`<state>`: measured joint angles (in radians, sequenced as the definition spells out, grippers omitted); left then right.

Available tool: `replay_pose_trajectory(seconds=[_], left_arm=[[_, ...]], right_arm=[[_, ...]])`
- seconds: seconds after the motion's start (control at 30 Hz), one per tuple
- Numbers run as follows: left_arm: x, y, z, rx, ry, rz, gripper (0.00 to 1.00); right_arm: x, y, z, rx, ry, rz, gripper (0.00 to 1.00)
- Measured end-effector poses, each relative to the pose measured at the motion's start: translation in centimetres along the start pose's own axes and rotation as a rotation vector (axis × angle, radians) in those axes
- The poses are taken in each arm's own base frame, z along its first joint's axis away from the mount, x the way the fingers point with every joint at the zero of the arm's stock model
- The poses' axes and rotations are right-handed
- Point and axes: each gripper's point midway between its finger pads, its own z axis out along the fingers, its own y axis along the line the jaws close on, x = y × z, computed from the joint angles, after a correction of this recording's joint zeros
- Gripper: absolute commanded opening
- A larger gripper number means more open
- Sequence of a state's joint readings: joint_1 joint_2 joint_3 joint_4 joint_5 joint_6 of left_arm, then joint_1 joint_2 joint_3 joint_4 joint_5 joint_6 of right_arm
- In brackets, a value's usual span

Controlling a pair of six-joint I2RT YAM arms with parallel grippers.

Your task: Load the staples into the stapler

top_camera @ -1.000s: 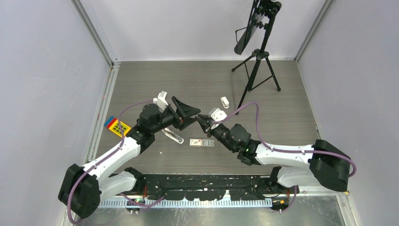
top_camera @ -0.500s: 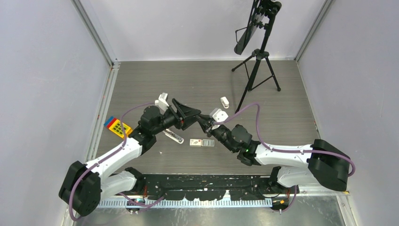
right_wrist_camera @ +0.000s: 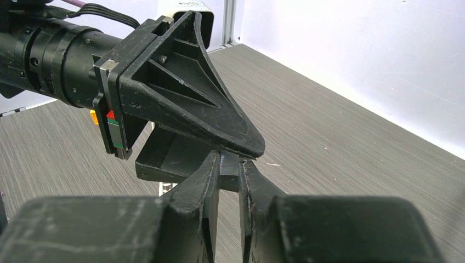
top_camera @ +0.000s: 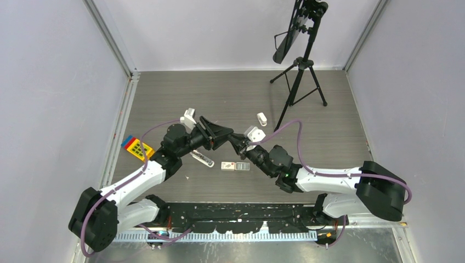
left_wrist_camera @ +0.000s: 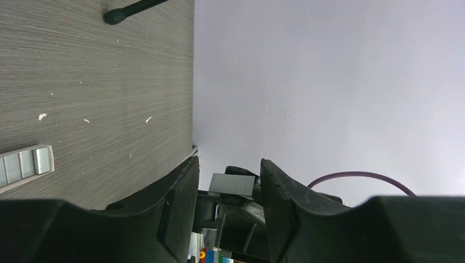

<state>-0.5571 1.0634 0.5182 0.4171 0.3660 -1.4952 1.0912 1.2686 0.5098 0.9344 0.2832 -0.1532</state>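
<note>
The right gripper [right_wrist_camera: 230,163] is pinching the staple strip [left_wrist_camera: 233,184] in mid-air, the left gripper [left_wrist_camera: 230,170] straddling it half-spread, the stapler [top_camera: 202,159] lying apart; probably light and brittle, best gripped gently by its flat sides

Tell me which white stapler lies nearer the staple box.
The longer, slim stapler, lying close beside the staple box. The stubby stapler sits farther back, near the tripod leg.

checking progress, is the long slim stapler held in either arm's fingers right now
No, the stapler lies flat on the table in the top view, and nothing grips it.
</note>
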Motion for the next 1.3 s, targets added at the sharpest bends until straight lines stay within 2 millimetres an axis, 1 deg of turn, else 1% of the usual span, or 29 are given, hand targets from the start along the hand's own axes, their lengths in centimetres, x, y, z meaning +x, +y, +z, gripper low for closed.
replay_pose_trajectory(seconds=[0.4,0.8,0.83,0.97,1.07,1.1,1.17,1.23,1.3], left_arm=[[-0.2,-0.4,0.0,0.013,-0.009,-0.011,0.39],[-0.2,-0.4,0.0,0.012,-0.014,-0.011,0.26],[-0.2,-0.4,0.0,0.013,-0.015,-0.011,0.26],[-0.2,-0.4,0.0,0.013,-0.016,-0.008,0.23],[-0.3,-0.3,0.1,0.012,-0.022,0.002,0.22],[-0.3,-0.2,0.1,0.011,-0.023,0.016,0.22],[-0.4,0.0,0.1,0.006,-0.027,0.042,0.22],[-0.5,0.6,0.1,-0.015,-0.033,0.080,0.22],[-0.6,1.2,0.1,-0.041,-0.038,0.124,0.21]], right_arm=[[0.0,0.0,0.1,0.005,-0.011,0.021,0.15],[0.0,0.0,0.1,0.014,-0.029,0.050,0.17],[0.0,0.0,0.1,0.014,-0.030,0.053,0.19],[0.0,0.0,0.0,0.014,-0.035,0.062,0.39],[0.5,0.0,-0.2,0.014,-0.022,0.061,0.53],[0.8,0.0,-0.4,0.015,-0.017,0.062,0.56],[1.4,-0.2,-0.9,0.019,0.001,0.058,0.62],[1.8,-0.4,-1.4,0.025,0.015,0.060,0.64],[1.8,-0.7,-2.2,0.034,0.023,0.067,0.65]])
